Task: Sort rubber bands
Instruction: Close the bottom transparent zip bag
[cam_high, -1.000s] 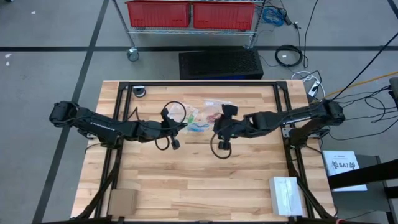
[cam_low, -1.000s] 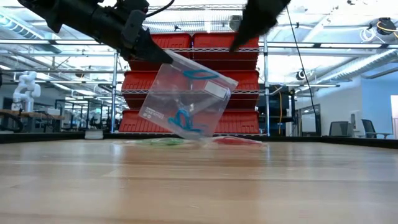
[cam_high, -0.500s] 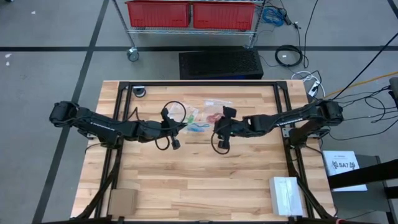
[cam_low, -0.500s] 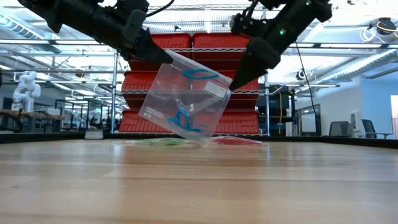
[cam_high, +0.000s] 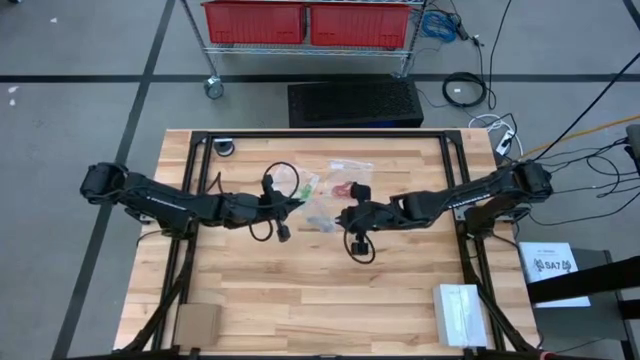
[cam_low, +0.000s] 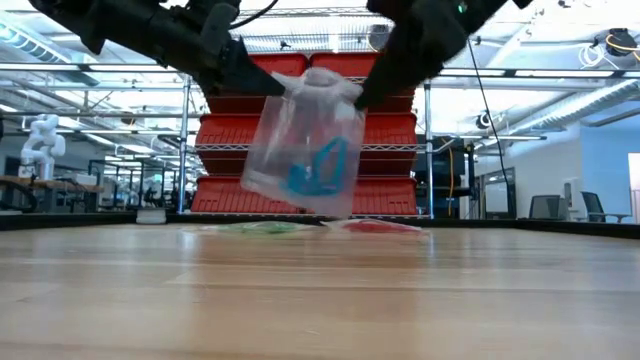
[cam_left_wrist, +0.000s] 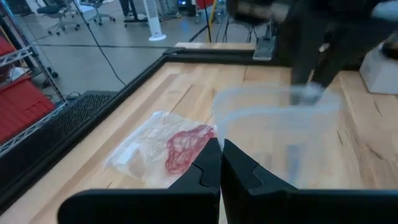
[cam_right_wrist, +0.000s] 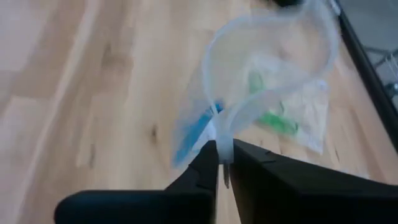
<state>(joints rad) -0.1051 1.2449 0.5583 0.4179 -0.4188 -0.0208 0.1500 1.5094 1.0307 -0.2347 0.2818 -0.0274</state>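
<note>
A clear zip bag with blue rubber bands inside hangs over the table's middle, between my two grippers. My left gripper is shut on one side of its top. My right gripper is shut on the opposite side, and the mouth gapes between them. In the high view the bag sits between the left gripper and the right gripper. Behind it on the table lie flat a bag of green bands and a bag of red bands. My left gripper pinches the bag's top rim between its two fingers, coming from the table's left and slanting down. The bag hangs below, clear of the table. My right gripper pinches the opposite side of the top rim between its fingertips, coming from the table's right and slanting down. The plastic bunches at the fingers, and the bag hangs below them.
A cardboard piece lies at the near left corner and a white box at the near right. A black frame rail runs along the table's far edge. Bare wood lies near of the grippers.
My right gripper has come down and toward the table's left onto the bag and taken hold of its top rim. The bag, earlier hanging tilted from my left gripper alone, now hangs more upright between both grippers, with its mouth pulled open.
</note>
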